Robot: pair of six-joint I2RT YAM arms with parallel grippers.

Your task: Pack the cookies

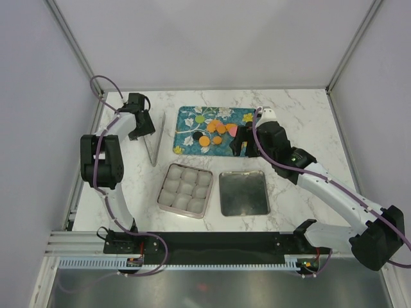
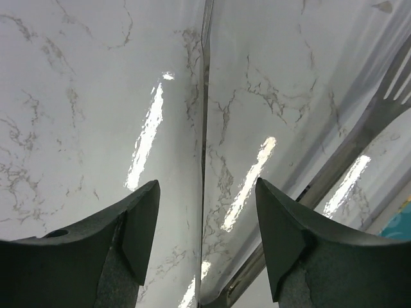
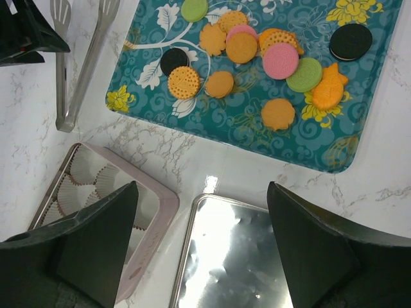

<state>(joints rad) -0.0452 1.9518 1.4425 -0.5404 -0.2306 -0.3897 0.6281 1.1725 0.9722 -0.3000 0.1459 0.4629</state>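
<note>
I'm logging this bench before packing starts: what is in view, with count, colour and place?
teal rectangular floral-print tray: one, teal with white and yellow print, far middle of the white marble table
small flat cookies: about fourteen, mostly orange, two pink, two light green, two black; on the tray, some overlapping
long metal tongs: one, silver, left of the tray
pale pink square box: one, in front of the tray's left half
white paper cups: nine, empty, inside the box
shallow square metal tin: one, silver, right of the box
left hand: one, black, open, over the left arm of the tongs
right hand: one, black, open, over the tray's near right edge
</note>
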